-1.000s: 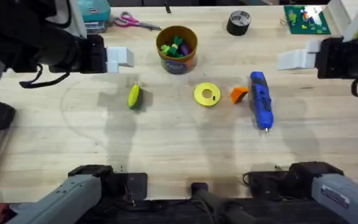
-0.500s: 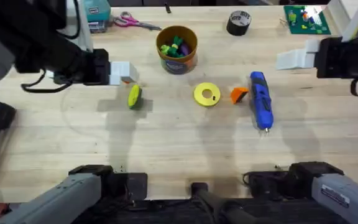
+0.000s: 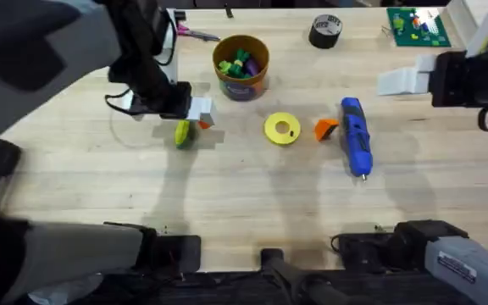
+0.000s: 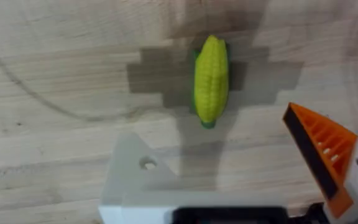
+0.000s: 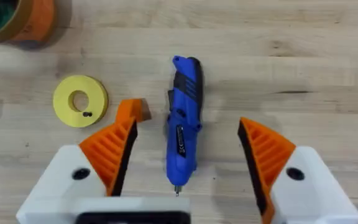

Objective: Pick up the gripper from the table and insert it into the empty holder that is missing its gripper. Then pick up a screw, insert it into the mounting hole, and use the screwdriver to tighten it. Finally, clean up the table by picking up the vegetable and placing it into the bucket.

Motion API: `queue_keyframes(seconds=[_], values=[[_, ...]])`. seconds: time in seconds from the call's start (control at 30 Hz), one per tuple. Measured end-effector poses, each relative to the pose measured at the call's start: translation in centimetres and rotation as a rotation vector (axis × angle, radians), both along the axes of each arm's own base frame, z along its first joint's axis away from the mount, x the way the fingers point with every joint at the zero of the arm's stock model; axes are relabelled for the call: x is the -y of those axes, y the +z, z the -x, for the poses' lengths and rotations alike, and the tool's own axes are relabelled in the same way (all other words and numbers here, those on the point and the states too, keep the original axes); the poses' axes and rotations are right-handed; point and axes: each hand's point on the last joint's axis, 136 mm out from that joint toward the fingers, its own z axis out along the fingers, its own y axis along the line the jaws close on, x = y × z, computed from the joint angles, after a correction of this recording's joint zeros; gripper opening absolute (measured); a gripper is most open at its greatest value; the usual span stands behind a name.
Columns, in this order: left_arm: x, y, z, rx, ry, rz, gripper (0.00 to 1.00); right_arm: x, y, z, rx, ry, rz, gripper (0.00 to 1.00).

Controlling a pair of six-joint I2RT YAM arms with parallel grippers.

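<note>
We judge the first step pending: the small orange ribbed plastic gripper (image 3: 325, 129) lies beside the blue screwdriver (image 3: 355, 147), under the spread, empty right gripper (image 5: 188, 152), which should descend squarely and pinch its flanks.

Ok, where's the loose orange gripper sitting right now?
In the overhead view the gripper lies on the table right of centre, between the yellow disc and the blue screwdriver, close beside the screwdriver.

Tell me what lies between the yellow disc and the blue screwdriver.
The loose orange gripper lies on the wood between the yellow disc and the screwdriver, closer to the screwdriver, as the overhead view shows.
</note>
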Motion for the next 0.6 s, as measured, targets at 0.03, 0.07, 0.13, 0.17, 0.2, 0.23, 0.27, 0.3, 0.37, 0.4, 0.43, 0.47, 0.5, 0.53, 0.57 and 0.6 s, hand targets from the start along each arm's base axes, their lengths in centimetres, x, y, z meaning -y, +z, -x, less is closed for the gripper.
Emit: queue_keyframes(seconds=[0.03, 0.07, 0.13, 0.17, 0.2, 0.23, 0.27, 0.3, 0.37, 0.4, 0.43, 0.47, 0.5, 0.53, 0.57, 0.6], values=[[0.0, -0.6, -0.1, -0.013, 0.0, -0.003, 0.988, 0.0, 0.0, 0.0, 0.0, 0.0, 0.0, 0.996], [0.0, -1.1, -0.3, -0.024, 0.002, -0.006, 0.989, 0.0, 0.0, 0.0, 0.0, 0.0, 0.0, 0.996], [0.1, -2.0, -0.9, -0.027, 0.004, -0.007, 0.991, 0.0, 0.0, 0.0, 0.0, 0.0, 0.0, 0.996], [0.1, -2.4, -1.3, -0.021, 0.003, -0.006, 0.992, 0.0, 0.0, 0.0, 0.0, 0.0, 0.0, 0.993], [0.1, -2.7, -1.5, -0.014, 0.003, -0.007, 0.992, 0.0, 0.0, 0.0, 0.0, 0.0, 0.0, 0.995], [0.1, -3.1, -1.7, -0.006, 0.004, -0.012, 0.992, 0.0, 0.0, 0.0, 0.0, 0.0, 0.0, 0.996], [0.0, -3.4, -1.7, -0.006, 0.004, -0.017, 0.992, 0.0, 0.0, 0.0, 0.0, 0.0, 0.0, 0.996], [-0.1, -3.7, -1.7, -0.008, 0.004, -0.022, 0.992, 0.0, 0.0, 0.0, 0.0, 0.0, 0.0, 0.996], [-0.3, -4.3, -1.5, -0.016, 0.005, -0.031, 0.992, 0.0, 0.0, 0.0, 0.0, 0.0, 0.0, 0.996], [-0.3, -4.4, -1.4, -0.018, 0.005, -0.033, 0.991, 0.0, 0.0, 0.0, 0.0, 0.0, 0.0, 0.996], [-0.4, -4.6, -1.4, -0.021, 0.005, -0.036, 0.992, 0.0, 0.0, 0.0, 0.0, 0.0, 0.0, 0.996], [-0.4, -4.8, -1.4, -0.024, 0.004, -0.039, 0.993, 0.0, 0.0, 0.0, 0.0, 0.0, 0.0, 0.996], [-0.5, -4.9, -1.4, -0.028, 0.005, -0.043, 0.984, 0.0, 0.0, 0.0, 0.0, 0.0, 0.0, 0.996], [-0.5, -5.0, -1.3, -0.032, 0.004, -0.044, 0.975, 0.0, 0.0, 0.0, 0.0, 0.0, 0.0, 0.996], [-0.5, -5.1, -1.3, -0.035, 0.004, -0.047, 0.963, 0.0, 0.0, 0.0, 0.001, 0.0, 0.0, 0.996], [-0.6, -5.2, -1.3, -0.039, 0.005, -0.05, 0.947, 0.0, 0.0, 0.0, 0.001, 0.0, 0.0, 0.996]])
